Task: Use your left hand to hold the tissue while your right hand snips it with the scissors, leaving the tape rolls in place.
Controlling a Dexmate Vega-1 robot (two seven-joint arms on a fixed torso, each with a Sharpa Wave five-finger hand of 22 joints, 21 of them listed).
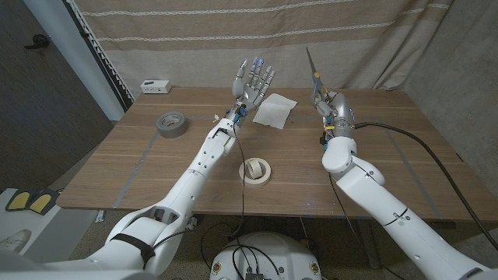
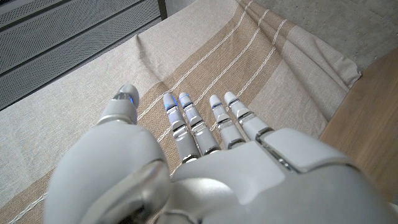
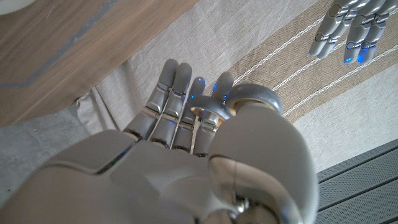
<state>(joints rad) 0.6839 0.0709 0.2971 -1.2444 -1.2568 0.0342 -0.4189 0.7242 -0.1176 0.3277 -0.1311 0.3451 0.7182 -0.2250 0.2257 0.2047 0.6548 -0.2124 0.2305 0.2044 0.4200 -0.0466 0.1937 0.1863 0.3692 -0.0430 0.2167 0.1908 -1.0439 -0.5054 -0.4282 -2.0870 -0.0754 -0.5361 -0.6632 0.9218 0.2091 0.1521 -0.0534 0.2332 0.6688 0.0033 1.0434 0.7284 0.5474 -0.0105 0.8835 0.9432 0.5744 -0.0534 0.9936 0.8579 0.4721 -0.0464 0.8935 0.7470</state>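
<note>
Tissue [image 1: 274, 110]: lies on the table [image 1: 389, 148], far side, between both hands.
Left hand [image 1: 252, 84]: raised just beside the tissue, fingers [image 2: 186, 118] spread, holding nothing.
Right hand [image 1: 336, 110]: grips the scissors [image 1: 313, 74], blades pointing up.
Tape rolls: grey roll [image 1: 172, 124] at left, cream roll [image 1: 255, 170] near front.

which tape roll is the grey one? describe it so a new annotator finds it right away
On the wooden table, look at the robot's left half, toward the far edge. The grey tape roll lies flat there, outside the left arm. Unlike the cream tape roll near the front middle, it is dark grey and wider.
</note>
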